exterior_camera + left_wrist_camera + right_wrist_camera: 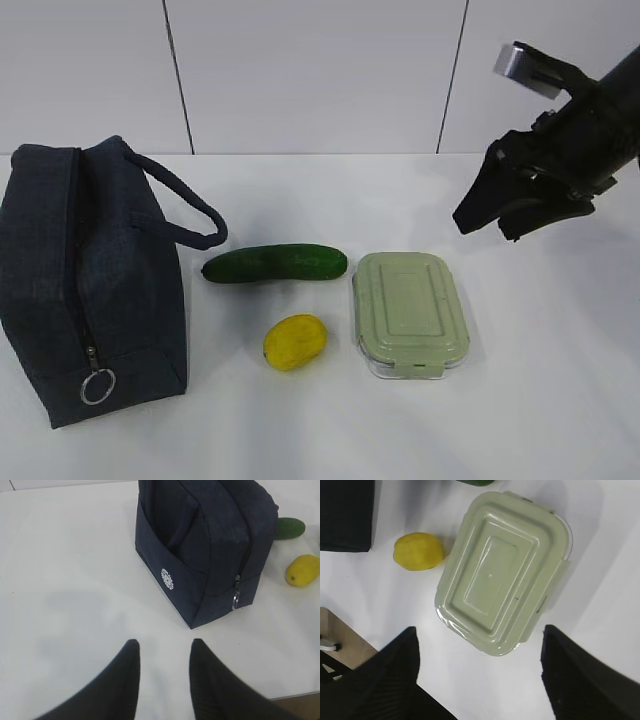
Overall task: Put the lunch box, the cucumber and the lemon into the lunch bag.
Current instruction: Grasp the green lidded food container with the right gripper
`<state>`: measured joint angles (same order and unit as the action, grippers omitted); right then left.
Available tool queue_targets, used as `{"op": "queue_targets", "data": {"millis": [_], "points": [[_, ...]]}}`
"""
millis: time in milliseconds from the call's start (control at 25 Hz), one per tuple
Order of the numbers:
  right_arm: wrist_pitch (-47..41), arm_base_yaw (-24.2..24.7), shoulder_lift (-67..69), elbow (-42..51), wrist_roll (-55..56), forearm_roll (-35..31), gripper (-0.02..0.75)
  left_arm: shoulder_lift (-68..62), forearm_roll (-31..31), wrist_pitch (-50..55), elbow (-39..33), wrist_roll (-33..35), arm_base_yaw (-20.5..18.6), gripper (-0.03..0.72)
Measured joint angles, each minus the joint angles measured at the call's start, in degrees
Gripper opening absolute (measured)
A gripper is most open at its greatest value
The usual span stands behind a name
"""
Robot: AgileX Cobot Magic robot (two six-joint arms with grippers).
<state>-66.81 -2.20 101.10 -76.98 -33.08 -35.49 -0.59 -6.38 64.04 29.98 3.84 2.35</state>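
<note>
The navy lunch bag (85,285) stands at the left of the white table, zipper open, its silver ring pull (97,386) hanging at the front. Right of it lie the dark green cucumber (275,264), the yellow lemon (295,341) and the lunch box (410,312) with its sage-green lid. My right gripper (490,225) hovers open above and to the right of the lunch box (502,572), holding nothing. The left gripper (164,647) is open and empty over bare table, short of the lunch bag (210,545); it is out of the exterior view.
A white panelled wall (320,70) runs behind the table. The bag's padded handle (185,205) loops toward the cucumber. In the right wrist view the table's front edge (355,630) shows at lower left, with floor beyond it.
</note>
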Motion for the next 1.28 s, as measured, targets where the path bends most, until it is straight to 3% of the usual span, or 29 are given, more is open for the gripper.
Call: {"op": "queue_targets", "data": {"millis": [480,640,960,1280], "points": [[-1.50,7.35,7.19,1.46,-12.32,-12.80,0.573,0.00,0.00,0.00,0.00,0.00,0.00,0.242],[-1.03,7.64,8.89,5.24,-18.05,-16.47,0.575,0.00,-0.09,0.00,0.00,0.00,0.00,0.242],[8.35,7.64,9.27,13.76,-27.05,-23.21,0.575,0.00,-0.09,0.00,0.00,0.00,0.00,0.242],[10.58,7.64,12.11,14.93,-30.97,-27.73,0.575,0.00,-0.09,0.00,0.00,0.00,0.00,0.242]]}}
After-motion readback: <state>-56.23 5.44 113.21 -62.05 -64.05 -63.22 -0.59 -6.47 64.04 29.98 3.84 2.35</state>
